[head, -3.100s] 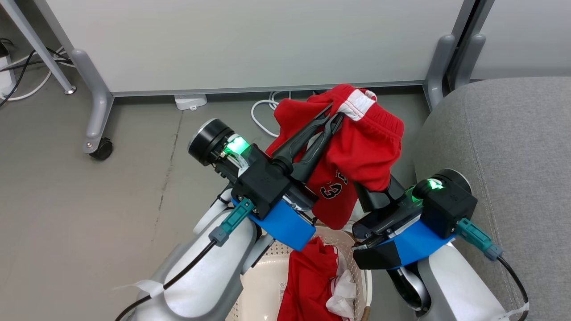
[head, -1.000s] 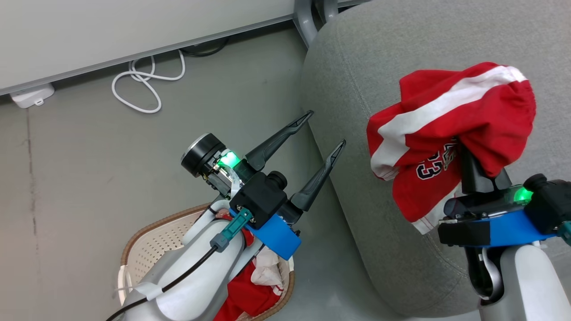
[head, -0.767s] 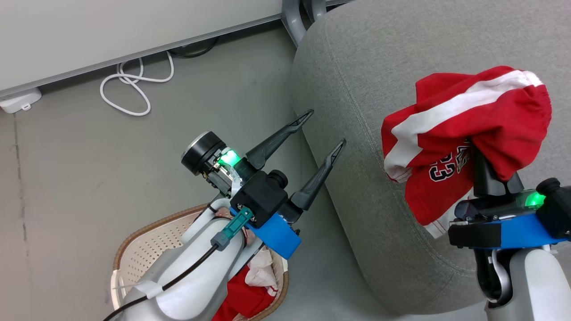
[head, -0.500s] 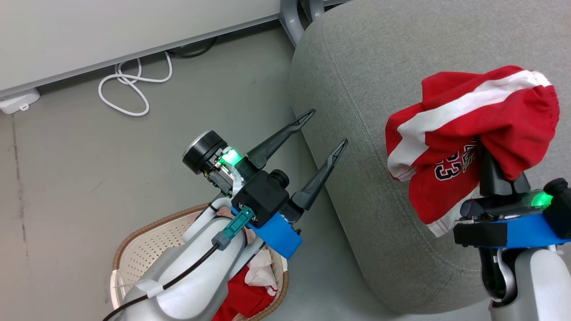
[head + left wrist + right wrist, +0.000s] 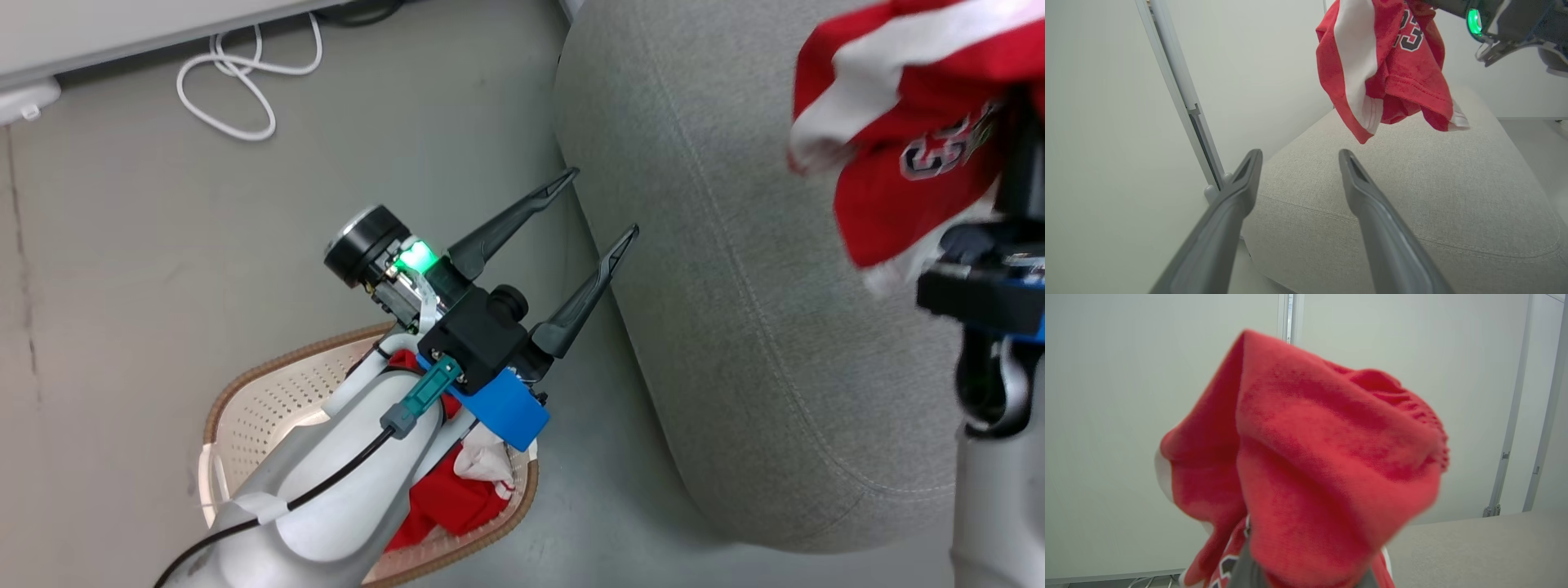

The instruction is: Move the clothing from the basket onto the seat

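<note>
Right gripper (image 5: 1022, 171) is clamping shut on a red garment (image 5: 890, 122) from the clothing, with its fingers mostly buried in the cloth. The piece, with a white stripe and dark numerals, is hanging bunched over the seat (image 5: 735, 286) at 2 o'clock in the head view. In the left wrist view its lowest fold is hanging clear of the cushion, not touching. Left gripper (image 5: 602, 204) is standing wide apart and empty, pointing toward 1 o'clock, tips near the seat's 9 o'clock edge and apparently apart from it. The basket (image 5: 245, 392) is sitting at 7 o'clock on the floor (image 5: 122, 245), and a second red piece (image 5: 441, 506) is lying inside it, partly under the left forearm. Handling guess: light, floppy cloth with no stiffness, so it is likely draping and slipping if pinched by a single layer. A thick fold or the striped band looks like the safer hold, and for the basket piece, its highest bunch from above. The seat is offering wide bare room toward 3 o'clock, but its rounded 9 o'clock edge is falling away to the floor, so letting go near there is risking a slide-off. The basket rim and left forearm are crowding the 7 o'clock side. A white cable (image 5: 237, 73) is lying at 11 o'clock, well apart.
</note>
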